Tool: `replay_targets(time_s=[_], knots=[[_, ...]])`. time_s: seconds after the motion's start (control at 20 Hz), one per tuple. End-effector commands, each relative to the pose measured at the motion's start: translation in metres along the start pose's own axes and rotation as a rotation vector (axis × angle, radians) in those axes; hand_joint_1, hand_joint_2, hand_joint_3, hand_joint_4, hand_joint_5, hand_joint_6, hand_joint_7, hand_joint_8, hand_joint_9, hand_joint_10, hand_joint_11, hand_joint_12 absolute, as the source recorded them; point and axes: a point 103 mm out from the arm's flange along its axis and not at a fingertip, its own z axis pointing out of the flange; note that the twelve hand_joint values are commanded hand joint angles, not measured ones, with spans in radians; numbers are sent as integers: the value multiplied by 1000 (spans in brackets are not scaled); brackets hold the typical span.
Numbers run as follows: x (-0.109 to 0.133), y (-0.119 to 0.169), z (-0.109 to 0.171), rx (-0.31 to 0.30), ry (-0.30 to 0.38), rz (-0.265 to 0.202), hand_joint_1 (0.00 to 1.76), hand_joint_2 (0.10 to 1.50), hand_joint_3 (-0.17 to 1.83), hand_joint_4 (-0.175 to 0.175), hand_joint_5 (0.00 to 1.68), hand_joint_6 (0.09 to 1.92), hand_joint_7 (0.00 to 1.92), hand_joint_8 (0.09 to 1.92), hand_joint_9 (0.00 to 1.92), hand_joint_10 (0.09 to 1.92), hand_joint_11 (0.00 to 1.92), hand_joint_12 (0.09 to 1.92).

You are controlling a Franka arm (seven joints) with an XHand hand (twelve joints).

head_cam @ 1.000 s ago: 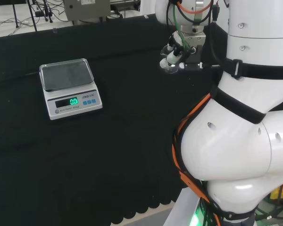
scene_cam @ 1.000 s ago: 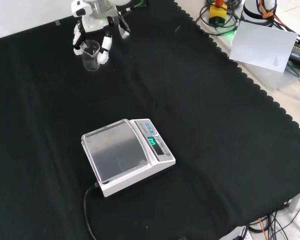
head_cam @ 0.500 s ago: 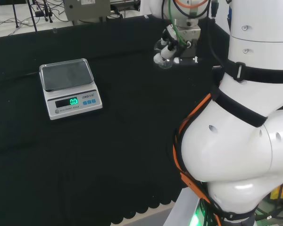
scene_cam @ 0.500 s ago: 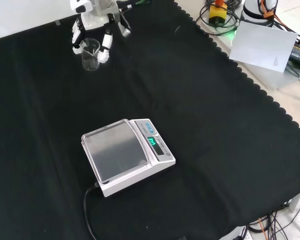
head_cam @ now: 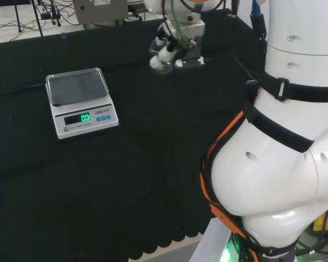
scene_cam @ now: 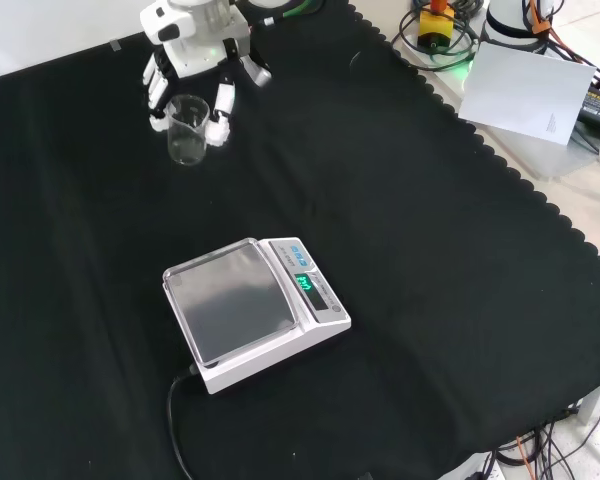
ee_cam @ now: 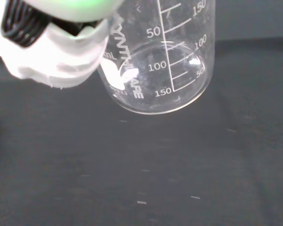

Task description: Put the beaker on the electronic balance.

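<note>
While the black and white hand [scene_cam: 193, 62] curls its fingers round the clear glass beaker [scene_cam: 187, 130] at the upper left of the front view, the grey-white electronic balance [scene_cam: 252, 310] sits well apart, lower and slightly right, on the black-cloth tabletop [scene_cam: 430, 250].

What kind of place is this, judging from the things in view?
Probably a robotics lab set up for chemistry-style tasks: a robot hand holds a clear graduated beaker, an electronic balance sits on a black cloth, and cables and equipment lie beyond its edge.
</note>
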Motion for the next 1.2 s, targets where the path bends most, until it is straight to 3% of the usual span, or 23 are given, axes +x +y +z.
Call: replay_targets(time_s=[0.05,0.5,0.9,1.2], knots=[[76,4,-13,-3,-8,-120,1062,976,147,175,1101,825,1134,964,1230,560,824,1217],[183,20,-9,14,-26,-279,1067,969,146,175,1119,796,1143,962,1243,553,821,1222],[238,49,17,61,-18,-352,1070,966,148,175,1125,787,1148,961,1249,551,821,1221],[251,65,52,113,-26,-375,1071,964,149,175,1129,781,1150,960,1253,550,821,1220]])
